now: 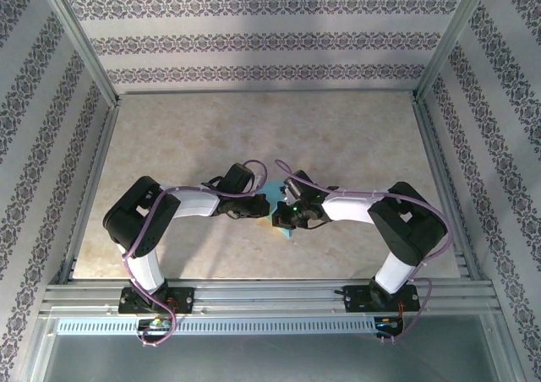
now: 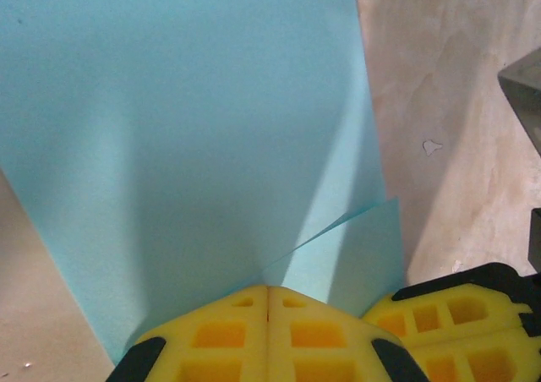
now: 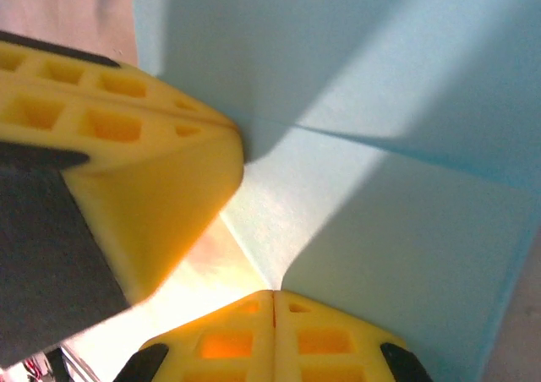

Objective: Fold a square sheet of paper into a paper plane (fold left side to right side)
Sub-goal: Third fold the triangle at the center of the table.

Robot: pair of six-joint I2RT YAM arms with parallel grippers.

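The square sheet of paper (image 1: 284, 223) is turquoise-blue and lies mid-table, mostly hidden under both wrists. Seen from the left wrist, the sheet (image 2: 186, 128) spreads wide, and a folded flap (image 2: 355, 255) angles up from my left gripper (image 2: 268, 291). That gripper is shut, its yellow tips pressed to the paper where the fold line starts. My right gripper (image 3: 273, 296) is shut too, its tips touching the sheet (image 3: 397, 230) at its near edge. The left fingers (image 3: 135, 145) touch a crease just beside it. The right fingers (image 2: 448, 310) show at lower right. I cannot tell if paper is pinched.
The beige marbled tabletop (image 1: 254, 137) stretches behind and beside the arms. Patterned walls with metal rails (image 1: 84, 171) box it in. A metal rail (image 1: 270, 293) carries the arm bases at the near edge.
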